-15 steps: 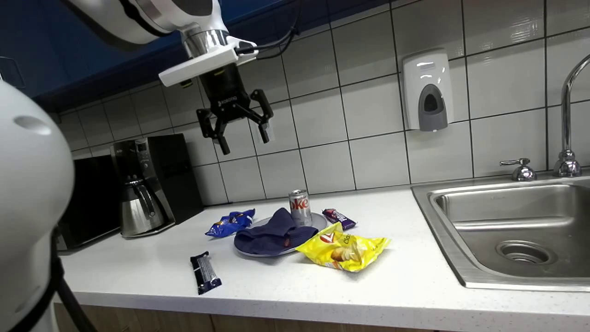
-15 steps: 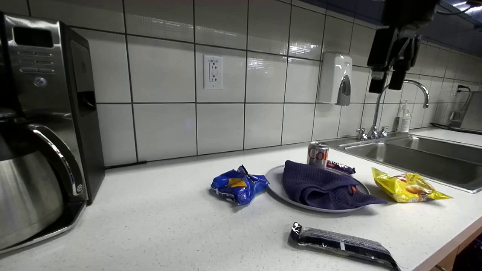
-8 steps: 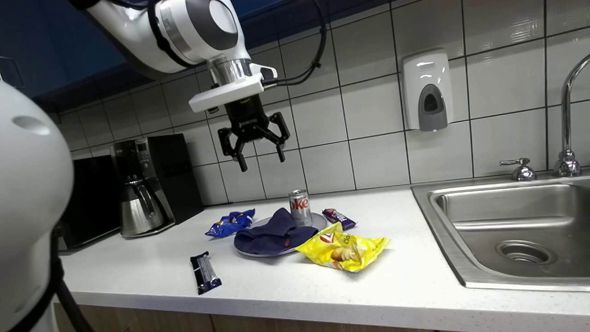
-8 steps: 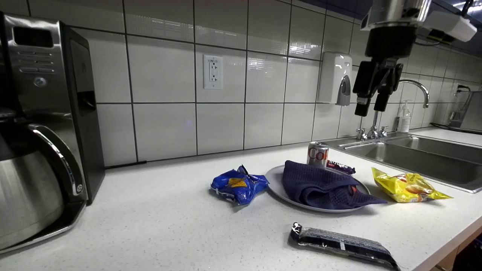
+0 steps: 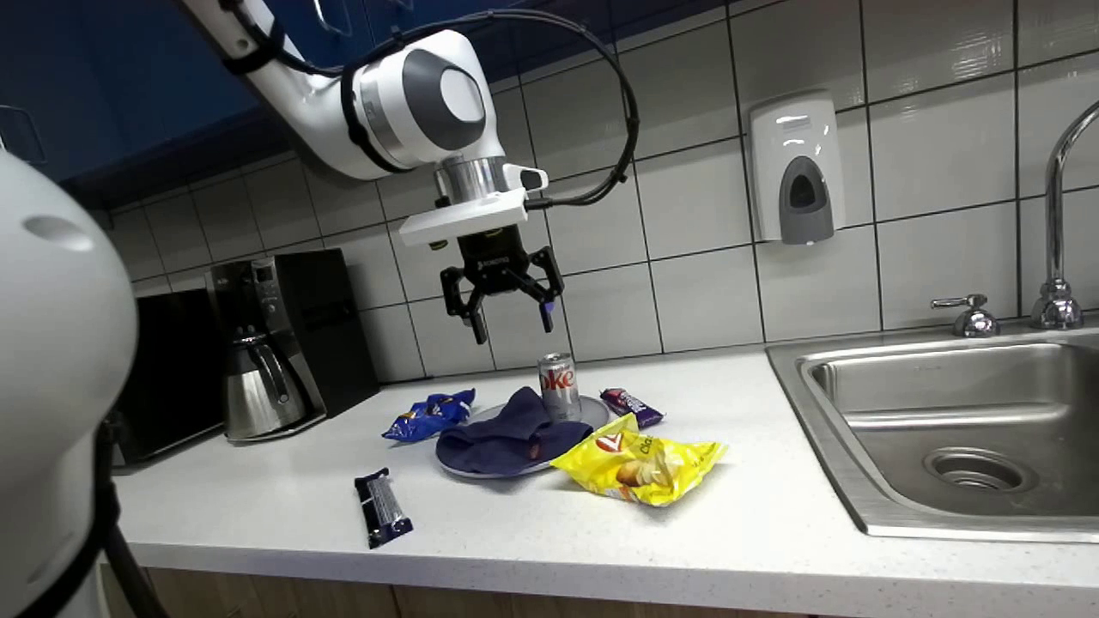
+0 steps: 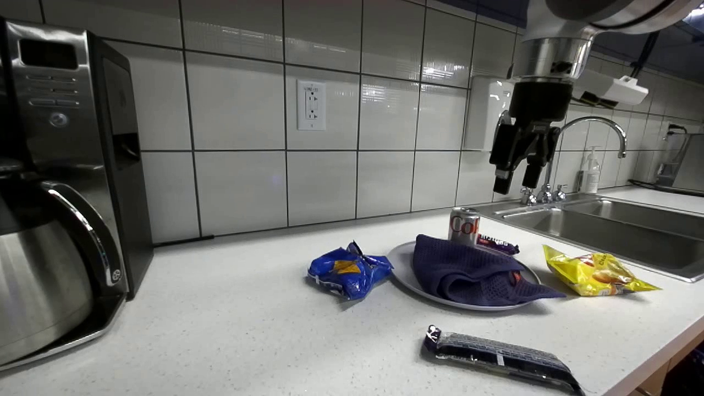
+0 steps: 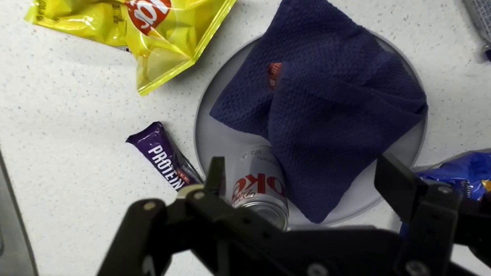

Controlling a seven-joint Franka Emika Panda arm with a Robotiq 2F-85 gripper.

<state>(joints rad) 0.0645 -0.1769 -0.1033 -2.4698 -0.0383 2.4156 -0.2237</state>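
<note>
Black fingers [image 7: 395, 188] hang spread wide, above and apart from the silver can [image 5: 560, 390].

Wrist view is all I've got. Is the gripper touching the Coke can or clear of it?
Observer: Clear. Both exterior views show a gap between the gripper and the Coke can, which sits lower.
Operator: Can tipped? Looks slanted from here.
Observer: No, both exterior views show it upright on the plate.
Operator: Dark bar is cut off at my top right corner. Where's the rest?
Observer: An exterior view has it whole: the end you can't see lies close to the edge of the counter.
</note>
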